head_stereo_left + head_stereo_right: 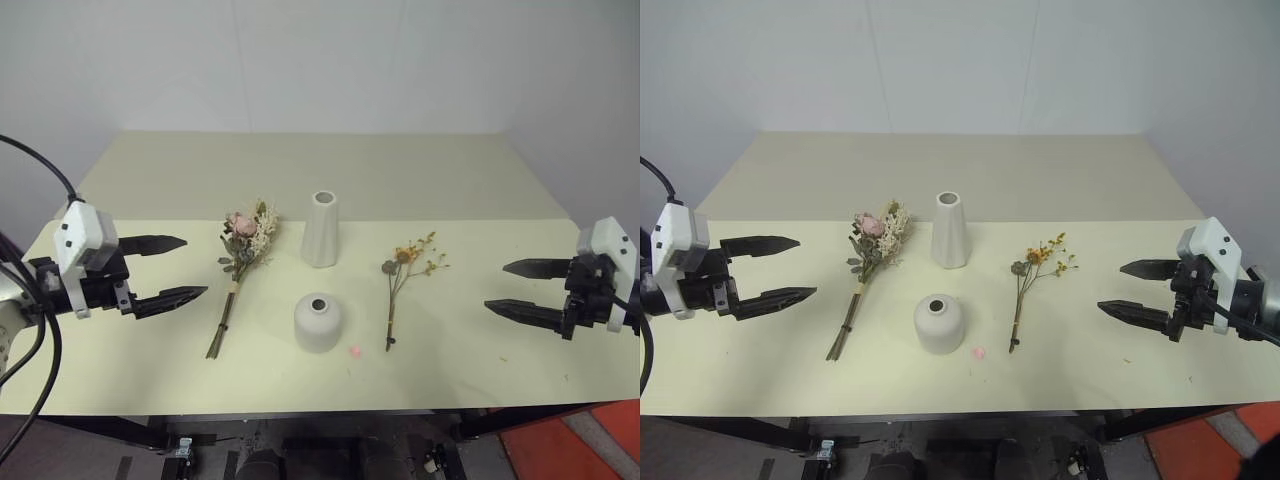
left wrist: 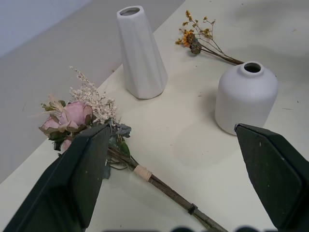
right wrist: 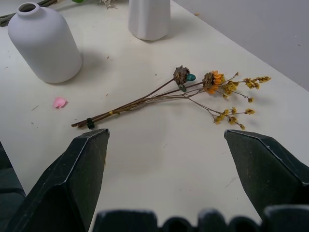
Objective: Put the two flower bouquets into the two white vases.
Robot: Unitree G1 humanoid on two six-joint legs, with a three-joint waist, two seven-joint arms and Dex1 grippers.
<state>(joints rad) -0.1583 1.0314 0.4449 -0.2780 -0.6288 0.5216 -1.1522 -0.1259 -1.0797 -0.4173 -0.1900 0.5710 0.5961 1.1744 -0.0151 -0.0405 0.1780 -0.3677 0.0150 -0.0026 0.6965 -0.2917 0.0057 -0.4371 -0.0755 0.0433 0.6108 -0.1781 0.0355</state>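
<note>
1. The left gripper (image 1: 178,268) is seen at the left edge of the pale tabletop (image 1: 480,190), raised above it; its jaws are spread wide apart and nothing is held between them.
2. The fuller bouquet (image 1: 240,265), with pink roses, cream sprigs and green leaves, is laid flat on the tabletop just right of that gripper; its blossoms are turned toward the far side and its stems toward the near edge.
3. The tall tapered vase (image 1: 321,229) is stood upright in the middle, mouth open; the squat rounded vase (image 1: 318,321) is stood upright nearer the front edge, apart from the tall one; a small pink petal (image 1: 354,351) is seen just beside its base.
4. The sparse bouquet (image 1: 404,280) with orange-yellow blossoms is laid flat right of both vases, touching neither.
5. The right gripper (image 1: 505,287) is seen at the right edge, well apart from that bouquet; its jaws are likewise spread wide and empty.
</note>
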